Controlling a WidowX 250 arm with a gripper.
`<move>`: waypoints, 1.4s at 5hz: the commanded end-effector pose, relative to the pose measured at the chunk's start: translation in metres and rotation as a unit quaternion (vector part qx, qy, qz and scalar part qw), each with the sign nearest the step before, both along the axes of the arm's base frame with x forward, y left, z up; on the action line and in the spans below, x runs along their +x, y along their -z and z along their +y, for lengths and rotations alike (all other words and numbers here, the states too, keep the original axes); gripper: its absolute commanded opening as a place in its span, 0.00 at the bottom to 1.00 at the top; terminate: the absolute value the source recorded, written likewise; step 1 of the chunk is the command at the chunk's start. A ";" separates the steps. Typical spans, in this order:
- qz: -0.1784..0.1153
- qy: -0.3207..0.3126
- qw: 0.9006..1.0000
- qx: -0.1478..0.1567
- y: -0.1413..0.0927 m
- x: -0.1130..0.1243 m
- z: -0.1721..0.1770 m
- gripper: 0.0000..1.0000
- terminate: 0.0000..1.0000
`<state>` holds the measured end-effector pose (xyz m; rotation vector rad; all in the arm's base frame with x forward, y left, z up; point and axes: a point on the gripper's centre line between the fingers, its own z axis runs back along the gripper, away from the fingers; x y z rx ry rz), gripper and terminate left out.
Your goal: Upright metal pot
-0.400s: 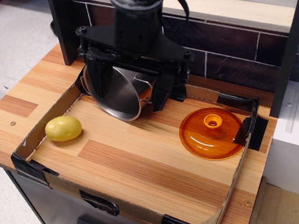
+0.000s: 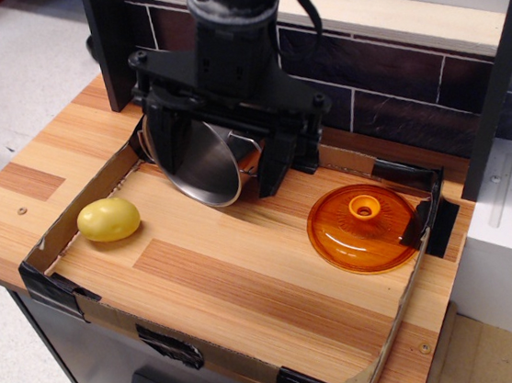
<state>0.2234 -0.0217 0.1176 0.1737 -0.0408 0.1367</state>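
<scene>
The metal pot point(image 2: 202, 165) lies on its side, its open mouth facing forward, directly between the black fingers of the gripper point(image 2: 220, 172), which are spread on either side of it. Whether they press it cannot be told. It sits at the back of the worktop point(image 2: 247, 276).

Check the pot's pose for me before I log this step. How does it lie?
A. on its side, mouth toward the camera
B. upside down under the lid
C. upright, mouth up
A: the pot shows its open mouth to the camera, between the gripper fingers.
</scene>
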 end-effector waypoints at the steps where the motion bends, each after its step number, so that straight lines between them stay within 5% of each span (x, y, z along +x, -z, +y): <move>1: -0.031 0.236 0.970 0.049 -0.015 0.012 0.021 1.00 0.00; 2: -0.043 0.354 0.927 0.116 -0.010 0.015 0.035 1.00 0.00; 3: -0.062 0.465 0.869 0.160 -0.007 0.022 0.047 1.00 0.00; 5: -0.125 0.579 0.779 0.205 -0.013 0.040 0.052 1.00 0.00; 6: -0.139 0.601 0.760 0.206 -0.007 0.051 0.051 1.00 0.00; 7: -0.132 0.605 0.757 0.207 0.005 0.060 0.051 1.00 0.00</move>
